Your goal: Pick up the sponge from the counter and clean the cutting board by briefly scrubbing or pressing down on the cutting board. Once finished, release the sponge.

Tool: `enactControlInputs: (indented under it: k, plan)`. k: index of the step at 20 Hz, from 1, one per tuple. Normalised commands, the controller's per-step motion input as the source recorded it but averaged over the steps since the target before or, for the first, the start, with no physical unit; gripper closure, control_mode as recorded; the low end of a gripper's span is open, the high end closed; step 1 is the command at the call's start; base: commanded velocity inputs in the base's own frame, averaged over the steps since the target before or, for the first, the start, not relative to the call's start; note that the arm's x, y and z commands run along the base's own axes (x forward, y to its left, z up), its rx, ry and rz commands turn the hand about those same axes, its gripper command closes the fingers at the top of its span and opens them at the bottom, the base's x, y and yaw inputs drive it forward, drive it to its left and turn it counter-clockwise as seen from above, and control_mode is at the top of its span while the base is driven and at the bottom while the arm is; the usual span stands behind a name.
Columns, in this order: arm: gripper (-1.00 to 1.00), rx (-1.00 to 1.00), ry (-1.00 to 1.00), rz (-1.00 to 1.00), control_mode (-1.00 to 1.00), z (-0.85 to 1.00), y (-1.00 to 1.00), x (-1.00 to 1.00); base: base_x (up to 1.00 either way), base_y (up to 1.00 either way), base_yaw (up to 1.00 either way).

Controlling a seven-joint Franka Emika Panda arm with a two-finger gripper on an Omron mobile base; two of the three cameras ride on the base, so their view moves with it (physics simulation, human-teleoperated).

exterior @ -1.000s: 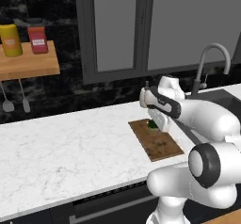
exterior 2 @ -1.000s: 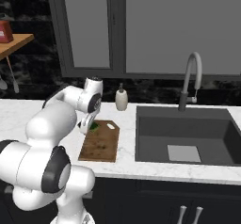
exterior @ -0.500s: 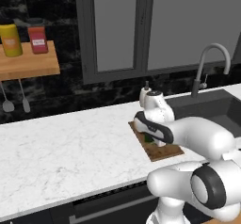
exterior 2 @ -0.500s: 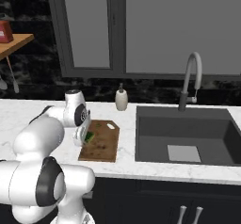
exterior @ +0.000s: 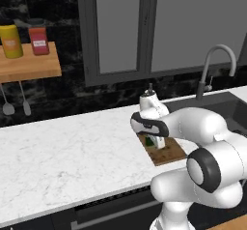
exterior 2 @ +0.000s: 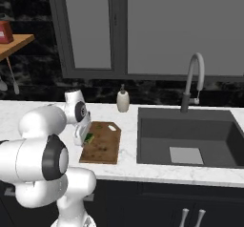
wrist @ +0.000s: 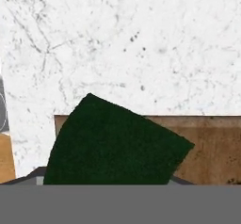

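The dark green sponge fills the lower middle of the hand view and hides the fingertips. My gripper is shut on the sponge, low over the left edge of the brown cutting board. In the left base view the hand points down, with the sponge under it at the board's near-left part. Whether the sponge touches the board I cannot tell. The board lies on the white marble counter.
A soap dispenser stands behind the board. A dark sink with a curved faucet lies to the right. A wooden wall shelf with two jars hangs at the far left, utensils below it.
The hand with the sponge has come down and slightly left over the board's left edge, and the forearm has swung lower across it.
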Motion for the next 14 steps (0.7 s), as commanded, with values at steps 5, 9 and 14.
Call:
enactControlInputs:
  k: [5,9,14]
  plan:
    - [1.0,-0.16,0.0,-0.06,-1.0,-0.28,-0.01,0.0,0.0,0.0,0.0]
    - [1.0,-0.04,-0.07,-0.04,-1.0,-0.26,-0.28,-0.09,0.0,0.0,0.0]
    - [1.0,-0.01,-0.1,-0.01,-1.0,-0.34,-0.38,-0.12,0.0,0.0,0.0]
